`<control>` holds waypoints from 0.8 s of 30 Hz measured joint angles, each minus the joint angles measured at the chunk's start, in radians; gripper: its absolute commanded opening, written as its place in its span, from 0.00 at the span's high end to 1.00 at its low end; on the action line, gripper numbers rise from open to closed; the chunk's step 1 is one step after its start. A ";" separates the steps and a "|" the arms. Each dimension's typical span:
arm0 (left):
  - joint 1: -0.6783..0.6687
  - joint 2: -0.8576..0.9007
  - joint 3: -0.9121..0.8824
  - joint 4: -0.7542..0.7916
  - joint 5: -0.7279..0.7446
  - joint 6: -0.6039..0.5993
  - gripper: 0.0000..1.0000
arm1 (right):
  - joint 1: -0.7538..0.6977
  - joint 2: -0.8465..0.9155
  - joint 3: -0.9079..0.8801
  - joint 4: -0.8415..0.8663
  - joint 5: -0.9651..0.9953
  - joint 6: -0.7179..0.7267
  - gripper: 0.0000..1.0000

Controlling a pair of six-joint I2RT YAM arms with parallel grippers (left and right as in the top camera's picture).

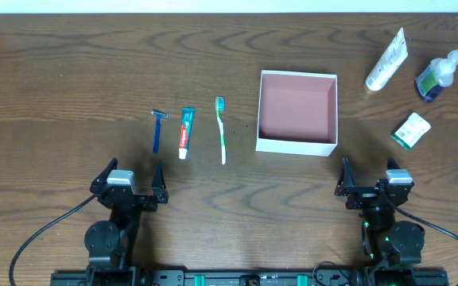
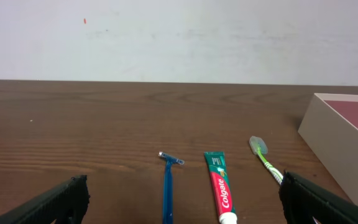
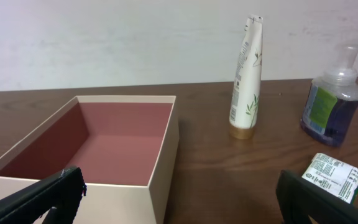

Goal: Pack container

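Note:
The container (image 1: 324, 148) is a square white box with a pink-brown inside and holds nothing; it also shows in the right wrist view (image 3: 160, 180) and at the right edge of the left wrist view (image 2: 334, 134). Left of it lie a blue razor (image 1: 157, 131), a Colgate toothpaste tube (image 1: 186, 132) and a green toothbrush (image 1: 221, 127); all three show in the left wrist view (image 2: 168, 186) (image 2: 221, 190) (image 2: 263, 155). My left gripper (image 1: 130, 176) is open and empty, near the razor. My right gripper (image 1: 370, 176) is open and empty, in front of the container's right corner.
Right of the container are a white lotion tube (image 1: 386, 62), a clear pump bottle with blue liquid (image 1: 440, 73) and a small green-and-white carton (image 1: 411, 129). In the right wrist view the tube (image 3: 246, 81) stands upright, with the bottle (image 3: 331, 106) and carton (image 3: 333, 176) beside it.

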State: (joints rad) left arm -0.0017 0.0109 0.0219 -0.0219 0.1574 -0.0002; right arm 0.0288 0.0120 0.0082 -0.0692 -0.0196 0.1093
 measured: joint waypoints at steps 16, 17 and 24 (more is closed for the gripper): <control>0.000 0.000 0.000 0.000 0.000 0.000 0.02 | 0.000 0.002 -0.002 0.203 -0.048 0.094 0.01; 0.000 0.000 0.000 0.000 0.000 0.000 0.02 | 0.000 0.002 -0.001 0.279 -0.072 0.094 0.01; 0.000 0.000 0.000 0.000 0.000 0.000 0.02 | 0.000 0.052 0.067 0.482 -0.077 0.018 0.01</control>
State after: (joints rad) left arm -0.0017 0.0105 0.0219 -0.0219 0.1574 -0.0002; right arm 0.0288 0.0643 0.0750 0.4129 -0.0967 0.1268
